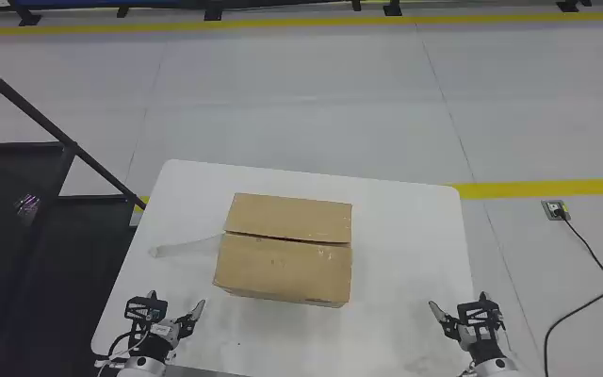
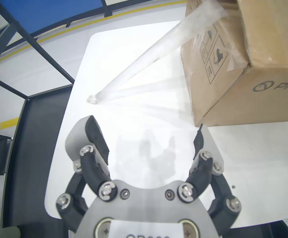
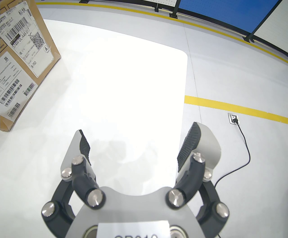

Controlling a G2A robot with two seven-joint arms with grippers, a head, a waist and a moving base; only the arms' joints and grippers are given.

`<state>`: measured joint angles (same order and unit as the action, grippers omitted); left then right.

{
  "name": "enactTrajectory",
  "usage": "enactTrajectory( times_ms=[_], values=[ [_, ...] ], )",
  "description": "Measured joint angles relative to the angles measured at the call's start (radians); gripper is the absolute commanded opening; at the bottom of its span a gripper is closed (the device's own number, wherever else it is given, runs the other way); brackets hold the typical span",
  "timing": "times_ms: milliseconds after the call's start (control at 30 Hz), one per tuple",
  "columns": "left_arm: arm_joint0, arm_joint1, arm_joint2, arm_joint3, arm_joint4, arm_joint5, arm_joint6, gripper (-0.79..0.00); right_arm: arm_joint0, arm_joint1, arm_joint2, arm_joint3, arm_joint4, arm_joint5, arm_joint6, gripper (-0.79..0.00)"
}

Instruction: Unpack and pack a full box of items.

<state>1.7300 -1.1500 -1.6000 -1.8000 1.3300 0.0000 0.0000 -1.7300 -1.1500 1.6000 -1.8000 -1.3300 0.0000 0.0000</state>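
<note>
On a white tabletop (image 1: 405, 245), a brown cardboard box (image 1: 287, 247) sits at centre, flaps shut. The left gripper (image 2: 146, 121) and right gripper (image 3: 137, 127) hover low near the front edge, fingers spread wide and empty. A clear tape strip (image 2: 144, 65) trails from the box's left end.

Lab or workshop hall: grey floor (image 1: 311, 85), yellow floor lines (image 1: 528, 188), blue partition panels (image 3: 225, 13).
</note>
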Motion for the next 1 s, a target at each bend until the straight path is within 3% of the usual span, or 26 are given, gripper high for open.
enactTrajectory(
  times_ms=[267, 467, 667, 833, 900, 1000],
  values=[
    [-0.001, 0.000, 0.000, -0.003, -0.004, -0.004, 0.004, 0.000, 0.000, 0.000, 0.000, 0.000, 0.000, 0.000, 0.000, 0.000],
    [0.006, -0.001, -0.066, 0.008, -0.130, -0.070, 0.106, 0.000, 0.015, -0.005, -0.026, -0.028, 0.006, -0.010, 0.010, 0.000],
    [-0.014, -0.006, -0.086, 0.038, -0.228, -0.133, 0.189, 0.000, 0.082, -0.012, -0.069, -0.071, 0.081, -0.050, 0.091, 0.000],
    [-0.062, -0.012, -0.053, 0.080, -0.247, -0.161, 0.252, 0.000, 0.162, -0.021, -0.126, -0.084, 0.136, -0.063, 0.148, 0.000],
    [-0.083, -0.016, -0.034, 0.096, -0.257, -0.162, 0.268, 0.000, 0.188, -0.026, -0.143, -0.083, 0.146, -0.033, 0.162, 0.000],
    [-0.100, -0.020, -0.025, 0.114, -0.266, -0.114, 0.272, 0.000, 0.198, -0.032, -0.162, -0.098, 0.086, 0.104, 0.176, 0.000]
  ],
)
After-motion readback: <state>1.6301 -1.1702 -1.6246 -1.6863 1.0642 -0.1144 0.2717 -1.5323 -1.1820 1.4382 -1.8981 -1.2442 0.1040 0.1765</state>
